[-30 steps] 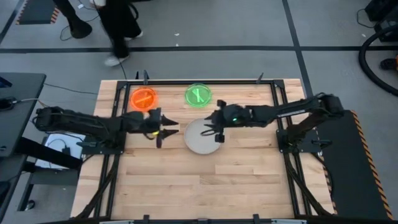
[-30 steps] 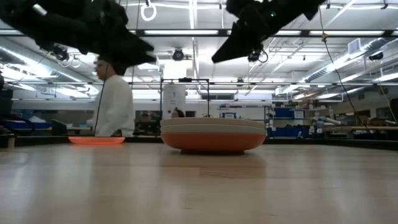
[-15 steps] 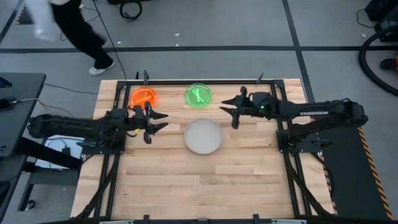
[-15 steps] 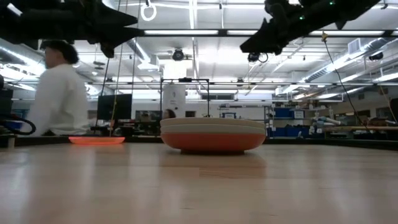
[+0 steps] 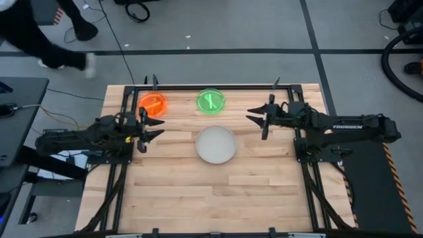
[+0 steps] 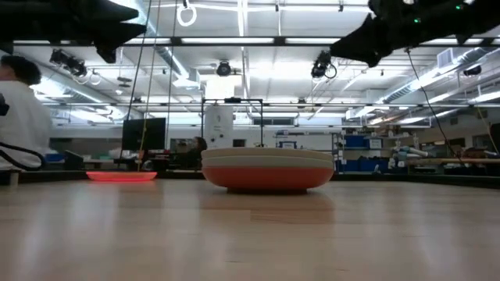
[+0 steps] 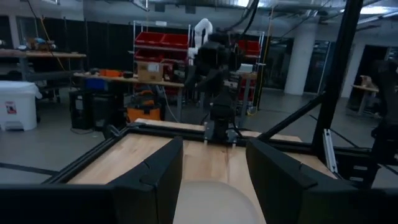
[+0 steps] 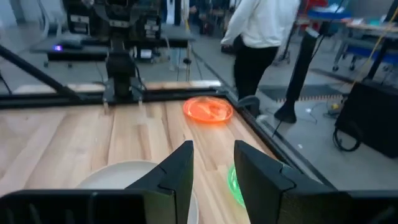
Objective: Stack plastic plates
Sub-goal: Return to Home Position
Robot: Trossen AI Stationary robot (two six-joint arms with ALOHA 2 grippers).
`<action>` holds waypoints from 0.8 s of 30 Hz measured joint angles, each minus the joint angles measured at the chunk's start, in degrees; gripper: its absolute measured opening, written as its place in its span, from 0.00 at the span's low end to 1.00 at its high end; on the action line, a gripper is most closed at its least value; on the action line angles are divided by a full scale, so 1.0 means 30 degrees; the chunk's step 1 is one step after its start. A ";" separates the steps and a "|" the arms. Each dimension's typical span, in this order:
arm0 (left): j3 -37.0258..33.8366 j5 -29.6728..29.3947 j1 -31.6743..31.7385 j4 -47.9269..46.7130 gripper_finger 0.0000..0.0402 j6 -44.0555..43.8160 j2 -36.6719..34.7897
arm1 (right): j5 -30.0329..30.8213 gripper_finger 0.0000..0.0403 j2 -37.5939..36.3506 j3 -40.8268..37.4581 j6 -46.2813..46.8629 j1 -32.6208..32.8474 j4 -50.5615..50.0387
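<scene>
Wooden table [image 5: 211,192] inside a black frame [image 5: 211,86], person [image 8: 258,31] beyond it (white top), red shelving [image 7: 155,46], white bin [image 7: 18,106]

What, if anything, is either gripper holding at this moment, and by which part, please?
Nothing is held. The left gripper and the right gripper are both open and empty, raised on either side of the stacked plates.

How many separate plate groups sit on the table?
3: neon orange pile at the far edge, green plate beside it, beige-topped stack at centre; plates underneath may be hidden.
</scene>
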 joint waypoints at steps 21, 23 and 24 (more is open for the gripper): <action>-0.0251 -0.0065 -0.0364 -0.4734 0.46 -0.0134 -0.5345 | 0.0126 0.31 -1.0254 -0.3585 0.1548 0.0364 -0.4090; -0.0824 -0.0064 -0.0364 -0.3513 0.46 0.0004 -0.5338 | 0.0133 0.31 -1.1026 -0.3712 0.1572 0.0364 -0.4306; -0.1251 -0.0064 -0.0364 -0.2838 0.46 0.0142 -0.5342 | 0.0133 0.31 -1.1397 -0.3918 0.1619 0.0364 -0.4328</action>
